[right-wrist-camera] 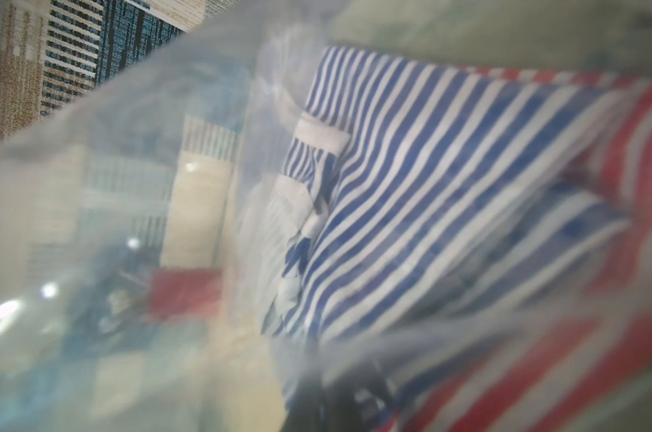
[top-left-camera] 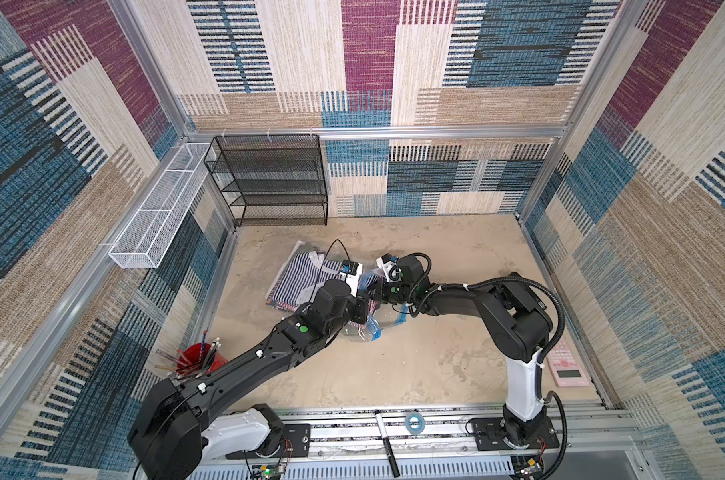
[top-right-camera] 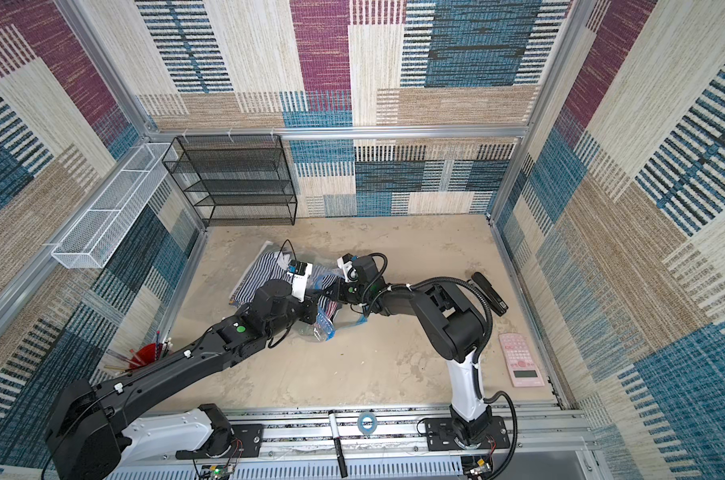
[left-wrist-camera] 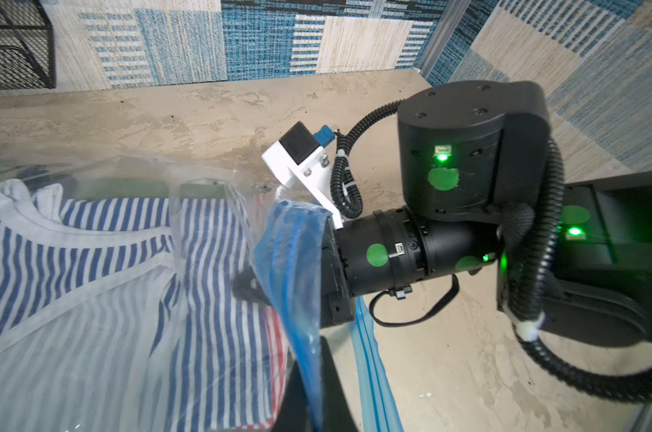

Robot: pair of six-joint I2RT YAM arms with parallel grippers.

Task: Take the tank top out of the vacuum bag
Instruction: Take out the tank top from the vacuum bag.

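in both top views the bag (top-left-camera: 352, 332) lies mid-desk (top-left-camera: 415, 365), with the tank top (top-left-camera: 300, 272) folded flat inside it. my left end effector (top-right-camera: 316, 312) is clenched at the blue zip strip (top-right-camera: 325, 324). i judge it pinches the bag there, to lift the mouth and stop the bag sliding. my right end effector (top-left-camera: 369, 293) reaches in through that mouth. the rack (top-left-camera: 269, 183), pen cup (top-left-camera: 194, 357) and calculator (top-left-camera: 568, 365) sit well apart at the edges, so none blocks me.

left wrist view: the zip strip (left-wrist-camera: 291, 262) drapes over my right wrist, which holds the opening wide. through the plastic a dark fingertip (left-wrist-camera: 246, 288) rests on the stripes of the tank top (left-wrist-camera: 92, 243).

right wrist view: it is blurred, with film close across the lens. blue-white stripes (right-wrist-camera: 429, 205) fill it, with red ones beside them. my right end effector is clenched, on a fold of the tank top as best i can judge. what stands in the way is the bag itself: the crinkled film and the strip over my wrist could drag along on a pull.
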